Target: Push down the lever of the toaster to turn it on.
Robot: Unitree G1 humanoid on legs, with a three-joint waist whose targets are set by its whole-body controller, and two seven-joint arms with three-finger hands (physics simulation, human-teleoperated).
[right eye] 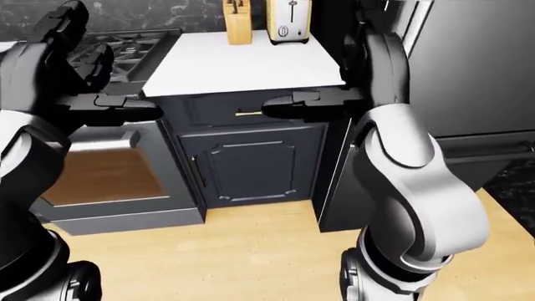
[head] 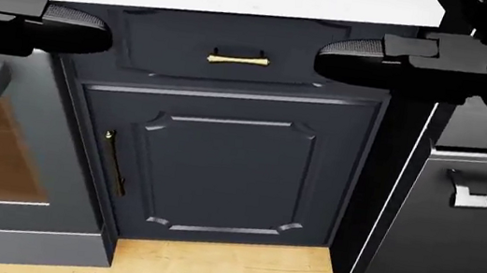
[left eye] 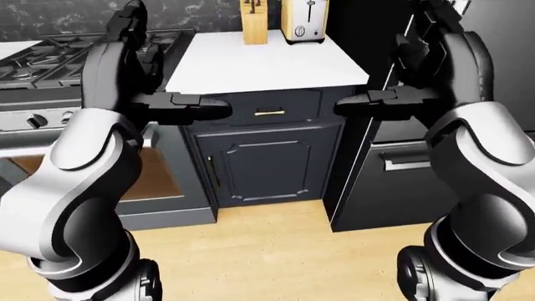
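A cream-and-steel toaster [left eye: 303,22] stands at the top edge of the white counter [left eye: 268,66], against the dark wall, in the left-eye view; it also shows in the right-eye view [right eye: 289,22]. Its lever is too small to make out. My left hand [left eye: 209,108] and right hand [left eye: 355,105] are raised below the counter's near edge, level with the drawer, fingers stretched flat toward each other. Both are open and empty, far short of the toaster.
A wooden knife block [left eye: 255,24] stands just left of the toaster. A gas stove [left eye: 50,56] with an oven below is on the left. A dark cabinet with a brass drawer handle [head: 237,58] is under the counter. A tall steel appliance [right eye: 468,63] is on the right.
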